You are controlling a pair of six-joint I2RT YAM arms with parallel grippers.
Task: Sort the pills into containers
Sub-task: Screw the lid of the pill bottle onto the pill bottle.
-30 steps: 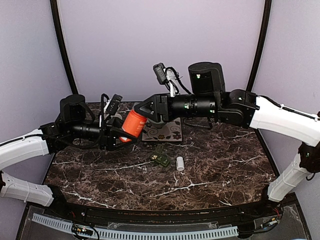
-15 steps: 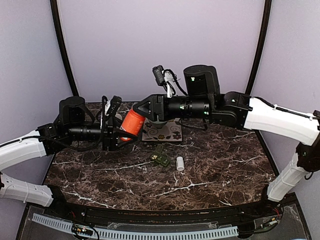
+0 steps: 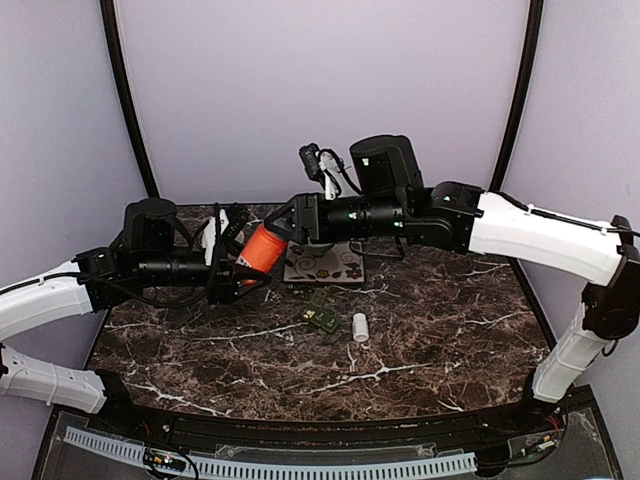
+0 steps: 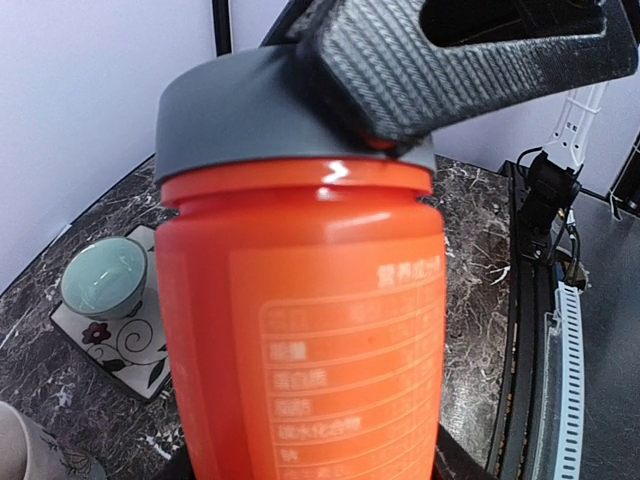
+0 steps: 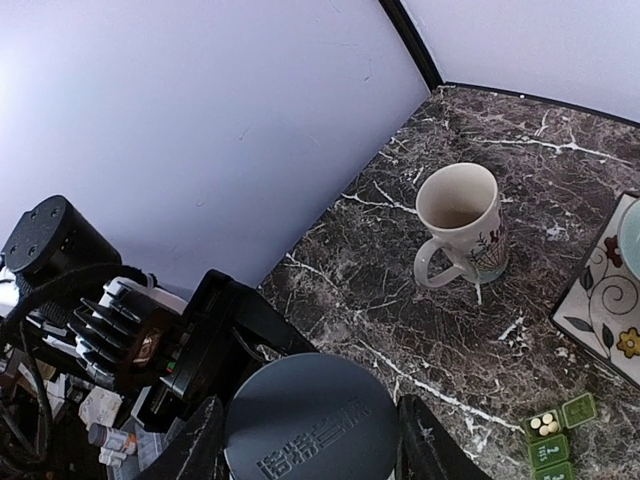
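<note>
Seemingly pale pills (image 5: 545,424) in green pill box (image 5: 551,451).

Two arms: glossy white plastic shell links (image 3: 50,300) nr the bases, then matte black cylindrical joint housings (image 3: 385,165) w/ tiny green LEDs (image 3: 368,152). Loose black cables (image 3: 347,165) loop over each wrist by a small black cam module (image 3: 312,158). Left wrist view shows a black pincer finger (image 4: 400,80), woven-ribbed texture w/ a triangular cutout.
</note>
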